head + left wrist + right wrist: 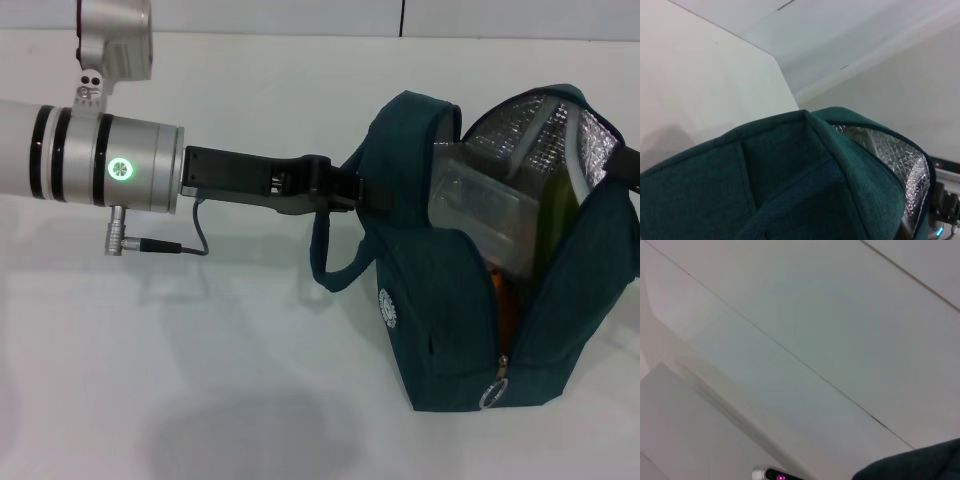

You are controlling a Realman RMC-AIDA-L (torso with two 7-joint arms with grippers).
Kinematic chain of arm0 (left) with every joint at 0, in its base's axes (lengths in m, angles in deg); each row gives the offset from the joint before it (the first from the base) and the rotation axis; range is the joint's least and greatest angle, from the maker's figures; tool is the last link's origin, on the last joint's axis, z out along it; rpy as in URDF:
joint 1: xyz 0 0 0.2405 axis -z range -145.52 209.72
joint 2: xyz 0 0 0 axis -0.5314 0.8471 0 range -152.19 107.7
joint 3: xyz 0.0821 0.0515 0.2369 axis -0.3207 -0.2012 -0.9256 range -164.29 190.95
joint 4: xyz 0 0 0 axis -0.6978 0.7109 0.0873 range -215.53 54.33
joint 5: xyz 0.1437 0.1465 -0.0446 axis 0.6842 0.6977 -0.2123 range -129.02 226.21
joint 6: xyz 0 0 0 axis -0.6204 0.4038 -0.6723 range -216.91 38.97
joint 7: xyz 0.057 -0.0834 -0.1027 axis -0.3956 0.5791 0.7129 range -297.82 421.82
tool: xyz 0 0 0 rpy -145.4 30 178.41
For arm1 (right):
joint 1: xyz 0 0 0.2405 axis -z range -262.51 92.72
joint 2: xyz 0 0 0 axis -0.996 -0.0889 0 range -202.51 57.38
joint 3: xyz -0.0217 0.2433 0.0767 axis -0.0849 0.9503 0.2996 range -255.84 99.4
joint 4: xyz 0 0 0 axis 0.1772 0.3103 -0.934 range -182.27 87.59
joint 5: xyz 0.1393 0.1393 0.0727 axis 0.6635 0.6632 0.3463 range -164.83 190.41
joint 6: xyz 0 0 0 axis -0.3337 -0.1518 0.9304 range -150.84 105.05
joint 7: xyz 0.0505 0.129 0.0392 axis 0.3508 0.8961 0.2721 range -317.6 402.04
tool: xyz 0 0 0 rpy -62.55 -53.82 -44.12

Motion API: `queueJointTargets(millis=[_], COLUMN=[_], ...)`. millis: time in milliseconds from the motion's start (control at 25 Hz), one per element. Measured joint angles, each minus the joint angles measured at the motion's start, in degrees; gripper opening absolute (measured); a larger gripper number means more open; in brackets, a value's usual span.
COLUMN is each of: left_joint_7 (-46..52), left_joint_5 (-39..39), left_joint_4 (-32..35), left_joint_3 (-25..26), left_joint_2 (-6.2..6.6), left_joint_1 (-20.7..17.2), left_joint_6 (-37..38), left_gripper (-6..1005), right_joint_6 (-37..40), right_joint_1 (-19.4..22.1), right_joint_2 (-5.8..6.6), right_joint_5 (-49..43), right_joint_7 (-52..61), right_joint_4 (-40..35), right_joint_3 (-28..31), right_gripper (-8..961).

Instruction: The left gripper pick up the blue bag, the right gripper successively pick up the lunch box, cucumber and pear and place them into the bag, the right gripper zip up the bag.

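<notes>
Both arms show in the head view, the left one reaching level from the left side toward the blue bag (pixel 455 330). The left gripper (pixel 352 190) is clamped on the bag's near handle at its top edge, holding that side up. Just past the fingers the bag stands unzipped, its foil lining (pixel 545 135) exposed. Inside lie the lunch box (pixel 480 205), the cucumber (pixel 560 215) upright behind it, and the orange pear (pixel 505 300) lower down. The zipper pull (pixel 492 393) hangs at the bag's bottom front corner. The right gripper is at the right edge, by the bag's right side.
</notes>
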Motion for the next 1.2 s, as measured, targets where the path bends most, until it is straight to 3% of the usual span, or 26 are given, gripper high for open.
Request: queueJointTargets(millis=[280, 480, 760, 1120, 1200], left_joint_7=[-0.14, -0.15, -0.19, -0.19, -0.20], left_joint_5=[-0.19, -1.37, -2.03, -2.55, -2.55], left_joint_4=[0.05, 0.08, 0.01, -0.33, -0.34], left_joint_3=[0.16, 0.23, 0.21, -0.32, -0.32], left_joint_2=[0.33, 0.55, 1.12, 1.04, 0.95], left_joint_1=[-0.30, -0.88, -1.88, -2.27, -2.31], left_joint_6=[-0.73, -1.72, -1.91, 0.28, 0.41], left_gripper=[40, 40, 40, 40, 40], right_joint_6=[1.82, 5.15, 10.57, 15.70, 15.14], right_joint_1=[1.79, 3.89, 6.54, 9.79, 9.71], right_joint_2=[0.88, 1.21, 1.20, -2.40, -2.72], right_joint_5=[-0.41, -0.46, -8.71, -20.88, -22.84], right_joint_7=[-1.84, -7.73, -21.18, -41.89, -44.19], right_joint_4=[0.07, 0.07, 0.13, 1.15, 2.76], right_joint_3=[2.35, 5.39, 6.11, 5.56, 5.41], right_gripper=[503, 734, 788, 786, 785])
